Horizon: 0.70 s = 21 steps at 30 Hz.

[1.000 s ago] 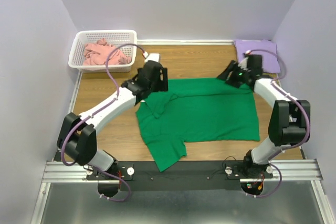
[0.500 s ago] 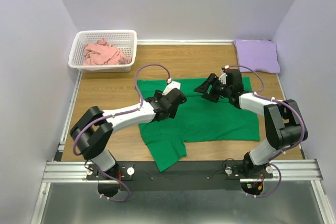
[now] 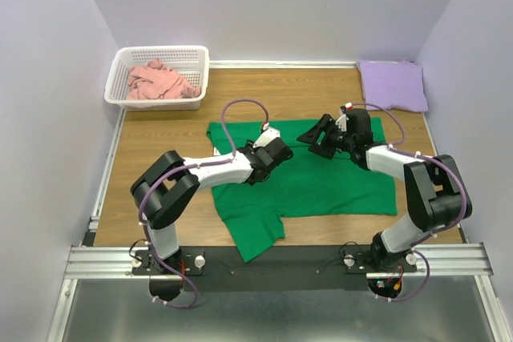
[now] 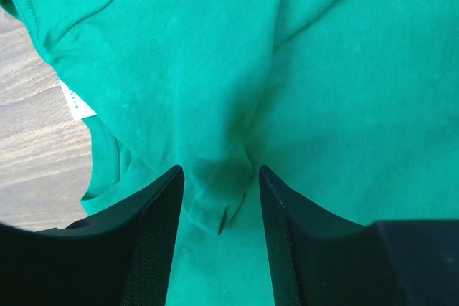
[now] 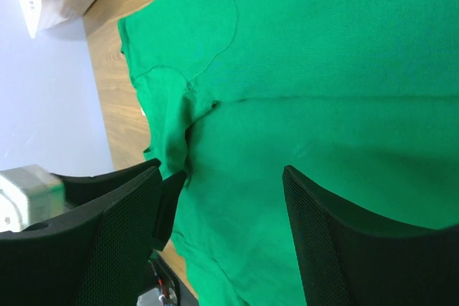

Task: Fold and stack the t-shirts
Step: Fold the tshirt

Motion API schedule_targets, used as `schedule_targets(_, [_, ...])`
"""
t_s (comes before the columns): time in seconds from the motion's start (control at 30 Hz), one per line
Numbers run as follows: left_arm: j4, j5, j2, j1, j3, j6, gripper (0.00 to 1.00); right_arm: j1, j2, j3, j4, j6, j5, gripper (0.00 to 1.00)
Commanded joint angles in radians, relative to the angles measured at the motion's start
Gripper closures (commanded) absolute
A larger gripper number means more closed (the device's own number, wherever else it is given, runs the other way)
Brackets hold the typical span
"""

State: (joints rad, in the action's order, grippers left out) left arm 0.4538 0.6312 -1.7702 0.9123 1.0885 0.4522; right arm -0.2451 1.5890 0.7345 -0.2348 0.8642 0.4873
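You have three t-shirts in play: one green, one purple, one pink. There is also one white basket (image 3: 160,52), and two grippers are at work.

Your left gripper (image 4: 219,177) is down on the green t-shirt (image 3: 337,186), which lies spread across the middle of the table (image 3: 176,130). In the left wrist view a raised ridge of green cloth runs down between its jaws, with its bunched tip right in the gap. The two fingers (image 4: 161,234) stand partly apart, one on each side of that ridge. You cannot tell from these views whether they are already pressing the cloth or only flanking it. The shirt's one small white label (image 4: 77,102) sits off to the left of the jaws, at the edge of the cloth beside bare wood.

Your right gripper (image 5: 221,177) is released, its jaws spread wide with nothing between them. It hangs over the same green shirt, with flat cloth and a seam line ahead of the jaws.

The purple t-shirt (image 3: 391,84) lies flat in the far right corner, well apart from the right jaws and beyond them. The pink t-shirt (image 3: 156,82) is crumpled inside the basket at the far left corner, well apart from the left jaws.
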Motion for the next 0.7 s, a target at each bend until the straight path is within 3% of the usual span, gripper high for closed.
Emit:
schedule_targets(0.0, [-0.010,0.061,-0.032,0.008,0.011,0.009,0.50,0.000,-0.021,-0.014,-0.023,0.007,-0.015,0.24])
schedule_targets(0.3, [0.003,0.119,-0.052,-0.004,0.033,-0.010,0.82,-0.023,0.029,0.002,-0.106,0.056,0.019,0.24])
schedule_targets(0.67, [-0.001,0.081,0.005,-0.073,0.076,-0.116,0.83,-0.137,0.169,0.068,-0.260,0.153,-0.013,0.24])
